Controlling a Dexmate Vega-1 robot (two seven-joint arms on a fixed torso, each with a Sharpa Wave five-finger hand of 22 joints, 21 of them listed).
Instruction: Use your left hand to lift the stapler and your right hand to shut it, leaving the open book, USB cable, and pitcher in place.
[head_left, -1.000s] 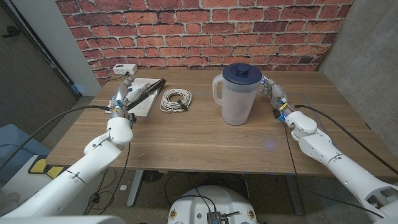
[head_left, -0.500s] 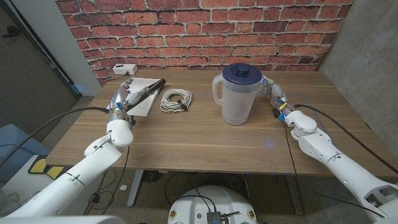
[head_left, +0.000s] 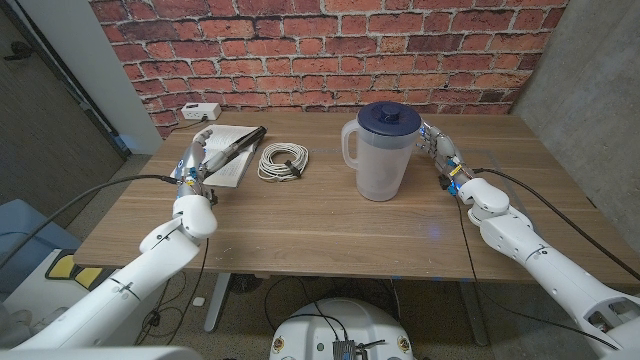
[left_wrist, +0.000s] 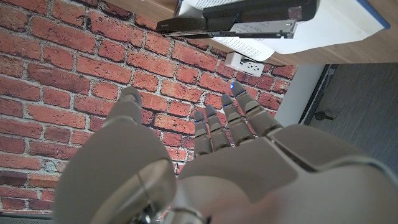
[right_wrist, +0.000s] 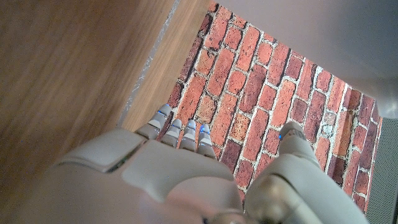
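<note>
Stapler (head_left: 236, 145), open, on book (head_left: 228, 160), eleven o'clock; left hand (head_left: 196, 158) fingers spread, empty. Risk: a careless grasp drags book or cable (head_left: 283, 160).

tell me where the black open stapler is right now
In the head view the black open stapler lies on the open white book at the table's far left, beside the coiled white cable.

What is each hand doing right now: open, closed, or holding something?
Left hand: open, fingers apart, holding nothing, just short of the stapler.
Right hand: open, holding nothing, beside the pitcher.
</note>
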